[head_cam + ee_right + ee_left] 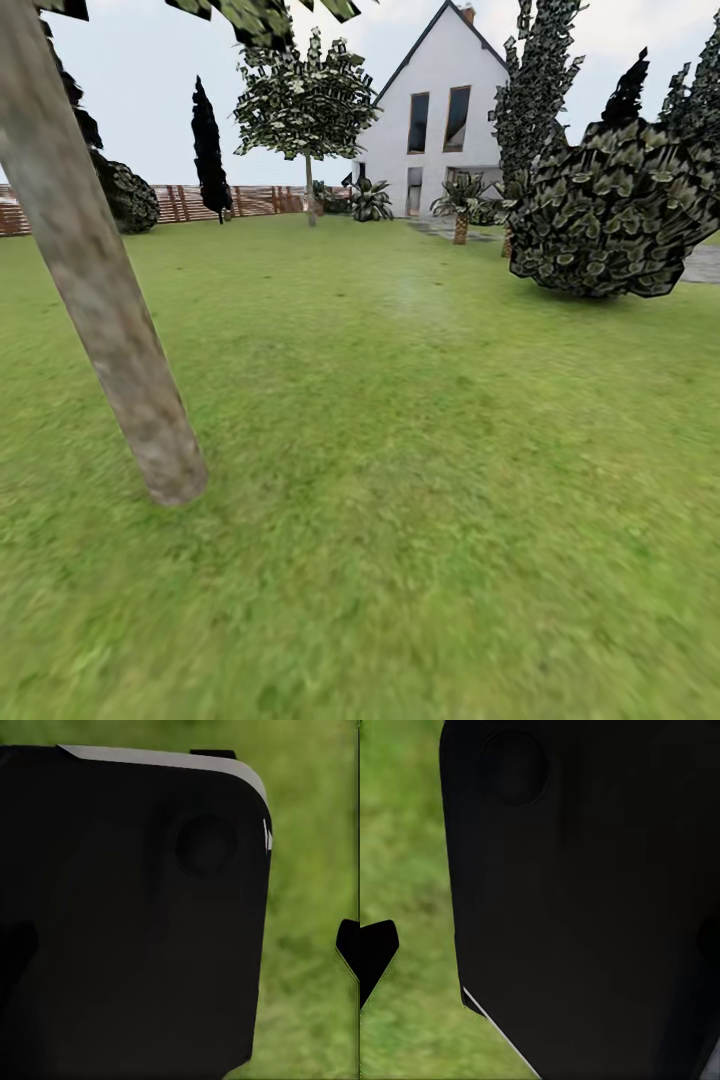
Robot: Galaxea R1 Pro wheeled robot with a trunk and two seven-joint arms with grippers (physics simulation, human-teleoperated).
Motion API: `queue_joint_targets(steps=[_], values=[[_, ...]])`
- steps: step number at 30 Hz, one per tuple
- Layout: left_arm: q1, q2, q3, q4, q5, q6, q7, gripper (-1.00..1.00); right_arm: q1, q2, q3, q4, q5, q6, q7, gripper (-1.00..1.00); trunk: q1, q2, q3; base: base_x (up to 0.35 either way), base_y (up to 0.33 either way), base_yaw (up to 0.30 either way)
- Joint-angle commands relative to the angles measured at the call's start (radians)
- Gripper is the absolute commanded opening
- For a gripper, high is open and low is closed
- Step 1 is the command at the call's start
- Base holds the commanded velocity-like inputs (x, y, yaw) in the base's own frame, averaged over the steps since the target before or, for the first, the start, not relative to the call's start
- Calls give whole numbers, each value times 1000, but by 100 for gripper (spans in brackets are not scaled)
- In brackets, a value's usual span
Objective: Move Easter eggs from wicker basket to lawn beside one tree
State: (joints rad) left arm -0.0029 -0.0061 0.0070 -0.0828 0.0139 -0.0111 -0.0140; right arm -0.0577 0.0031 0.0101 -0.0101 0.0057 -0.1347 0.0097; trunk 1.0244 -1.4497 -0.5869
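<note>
A thick bare grey-brown tree (100,290) leans across the left of the head view, its foot planted in the lawn (420,480) close ahead. The Easter eggs and the wicker basket are out of view. In the left wrist view a large black robot panel (585,900) blocks most of the picture, with one black fingertip (375,954) at the edge over blurred grass. The right wrist view is alike: a black panel (135,915) and a sliver of one fingertip (349,945) over grass. I cannot tell how either gripper's jaws stand.
A big dark leafy shrub (610,215) stands at the right, with a grey path (700,262) behind it. Farther off are a white house (440,120), short palms (460,205), a thin-stemmed leafy tree (305,100) and a brown slatted fence (230,200). Open grass stretches ahead.
</note>
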Motion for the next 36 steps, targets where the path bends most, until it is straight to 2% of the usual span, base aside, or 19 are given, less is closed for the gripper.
queue_joint_targets(steps=[1,36], values=[[0,0,1,0,1,-1,-1,100,-1,0,1,1,0,-3,1,100,1,0,-1,338,0,0],[0,0,1,0,1,-1,-2,100,-1,-1,-1,1,0,-3,1,100,1,0,-1,338,0,0]])
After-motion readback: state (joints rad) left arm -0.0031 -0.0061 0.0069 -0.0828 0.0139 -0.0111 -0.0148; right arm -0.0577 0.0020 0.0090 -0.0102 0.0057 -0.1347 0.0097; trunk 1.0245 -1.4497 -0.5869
